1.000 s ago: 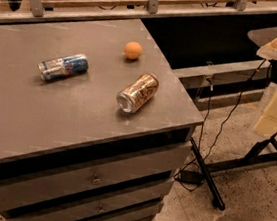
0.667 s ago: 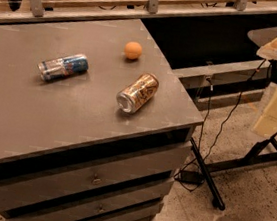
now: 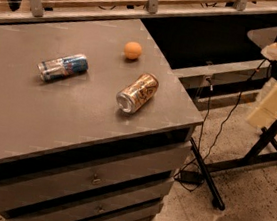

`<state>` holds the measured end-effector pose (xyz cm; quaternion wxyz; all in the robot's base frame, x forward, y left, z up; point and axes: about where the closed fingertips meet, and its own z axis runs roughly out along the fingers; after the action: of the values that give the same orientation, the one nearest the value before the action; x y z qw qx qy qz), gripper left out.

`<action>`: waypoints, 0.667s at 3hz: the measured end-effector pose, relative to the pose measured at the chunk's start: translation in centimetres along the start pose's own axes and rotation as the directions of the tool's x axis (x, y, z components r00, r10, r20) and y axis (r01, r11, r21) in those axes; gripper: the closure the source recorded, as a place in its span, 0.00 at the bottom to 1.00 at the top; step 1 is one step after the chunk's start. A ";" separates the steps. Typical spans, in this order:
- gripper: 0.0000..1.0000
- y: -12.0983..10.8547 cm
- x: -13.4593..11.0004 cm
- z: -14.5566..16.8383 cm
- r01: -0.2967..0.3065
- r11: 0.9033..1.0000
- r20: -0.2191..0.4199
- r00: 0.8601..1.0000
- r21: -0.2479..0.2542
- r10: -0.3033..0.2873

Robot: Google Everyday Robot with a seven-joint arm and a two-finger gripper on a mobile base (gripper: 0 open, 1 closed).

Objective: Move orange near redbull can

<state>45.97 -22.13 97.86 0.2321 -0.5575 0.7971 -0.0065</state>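
Note:
The orange (image 3: 133,50) is a small round fruit resting on the grey table (image 3: 37,115), near its far right side. The redbull can (image 3: 63,66), slim, blue and silver, lies on its side to the left of the orange, about a can's length away. My gripper (image 3: 274,103) shows as a cream-coloured part at the right edge of the view. It is off the table, well to the right of the orange and over the floor, holding nothing that I can see.
A fatter gold-and-brown can (image 3: 137,93) lies on its side in front of the orange, near the table's right edge. The table has drawers (image 3: 95,177) below. A black stand (image 3: 265,148) and cables (image 3: 211,136) are on the floor to the right.

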 end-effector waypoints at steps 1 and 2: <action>0.00 -3.6 -2.1 2.0 -0.138 0.990 0.210 0.969 0.024 0.130; 0.00 -7.8 -5.4 3.1 -0.256 0.966 0.386 0.895 0.035 0.223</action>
<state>55.52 -19.45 99.11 0.4041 -0.4356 0.7986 0.0962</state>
